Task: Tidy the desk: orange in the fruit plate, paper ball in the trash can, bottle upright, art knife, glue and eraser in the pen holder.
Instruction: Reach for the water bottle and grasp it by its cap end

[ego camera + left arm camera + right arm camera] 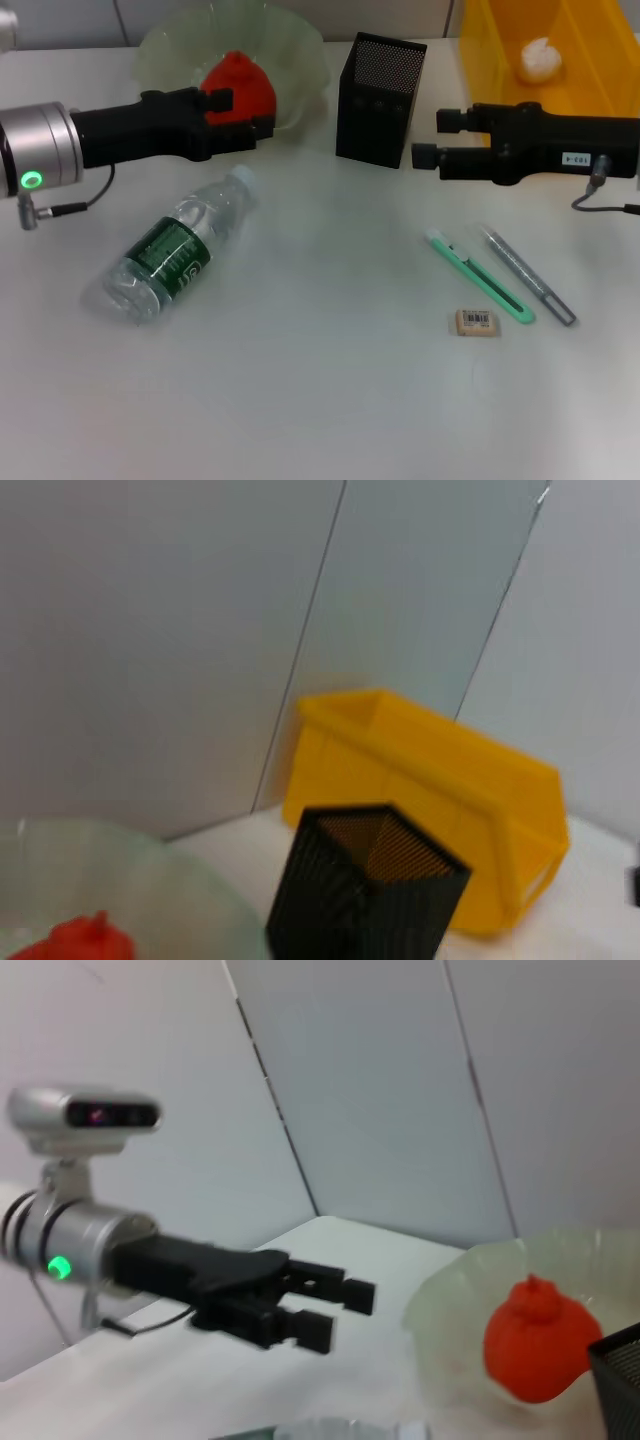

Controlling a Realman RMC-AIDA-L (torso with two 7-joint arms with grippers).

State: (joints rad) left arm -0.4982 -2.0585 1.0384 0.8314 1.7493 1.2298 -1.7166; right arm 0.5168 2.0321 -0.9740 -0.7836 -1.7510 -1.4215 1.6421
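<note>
Orange red fruit (238, 88) already lies in the pale green plate (300, 60); my left pincer (250, 112) hangs open beside it. Next I judge the fallen clear plastic bottle (175, 252) needs righting; right pincer (432, 138) waits open.

Trash can (590, 60) cut off above.

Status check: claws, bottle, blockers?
Left claw open at the fruit plate's rim, right claw open beside black mesh pen holder. Clear plastic green-labelled bottle lying down. Nothing blocking.

Black mesh pen holder (380, 100), clear glossy plastic bottle (175, 255).
</note>
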